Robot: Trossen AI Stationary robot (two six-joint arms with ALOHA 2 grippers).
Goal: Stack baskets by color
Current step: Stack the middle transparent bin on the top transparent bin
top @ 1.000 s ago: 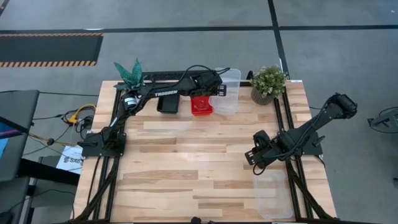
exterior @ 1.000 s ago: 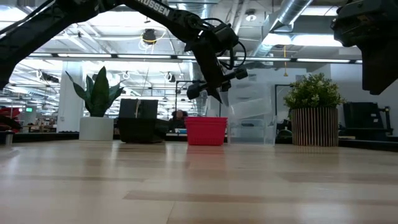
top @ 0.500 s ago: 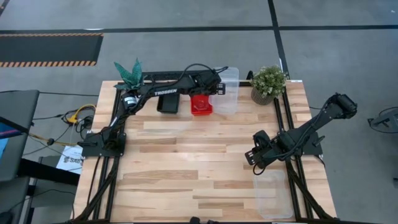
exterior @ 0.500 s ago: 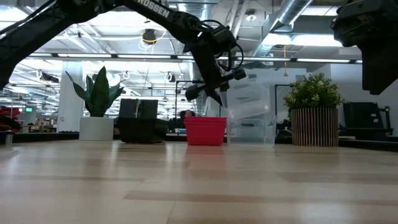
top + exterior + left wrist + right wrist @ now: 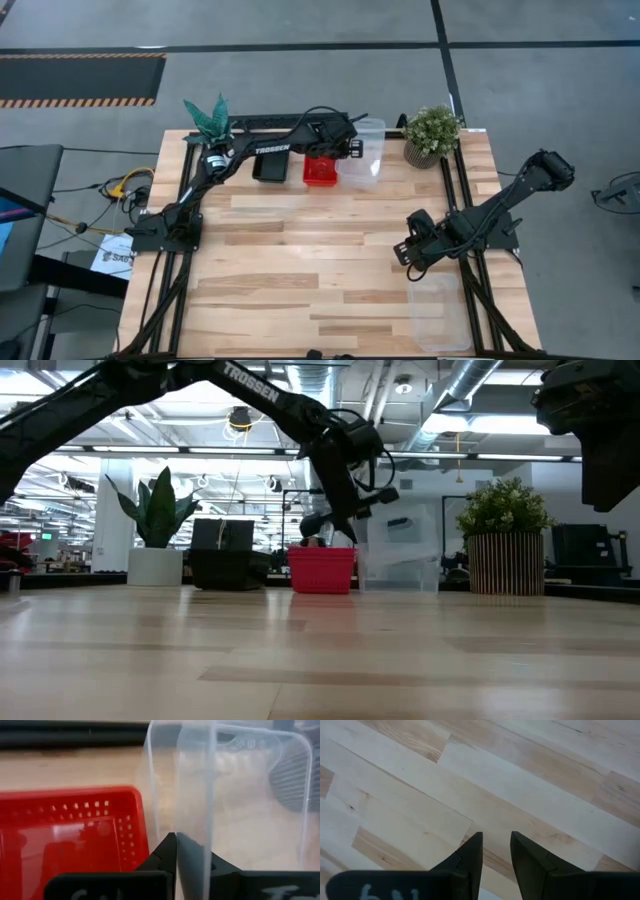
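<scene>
At the far edge stand a black basket [image 5: 270,167], a red basket [image 5: 320,172] and, to its right, a clear basket [image 5: 364,150]. My left gripper [image 5: 345,148] is shut on the clear basket [image 5: 240,795], right beside the red basket [image 5: 75,835]. In the low view the clear basket [image 5: 400,550] is tilted next to the red one [image 5: 322,570]. My right gripper [image 5: 405,252] hangs open over bare wood at the right, its fingers [image 5: 496,850] around nothing. My left gripper pinches the clear basket's thin side wall [image 5: 186,832], on the side toward the red basket, one finger inside and one outside. The fingers slant down from the table's left. The basket is tilted; whether its lower edge touches the table I cannot tell.
A spiky potted plant [image 5: 208,118] stands at the far left corner and a bushy one [image 5: 432,133] at the far right. Another clear basket [image 5: 437,310] lies at the near right edge. The middle of the table is bare wood.
My left gripper has sunk toward the table with the clear basket, which has come down and tipped further. The red basket has slid a little toward the table's left.
</scene>
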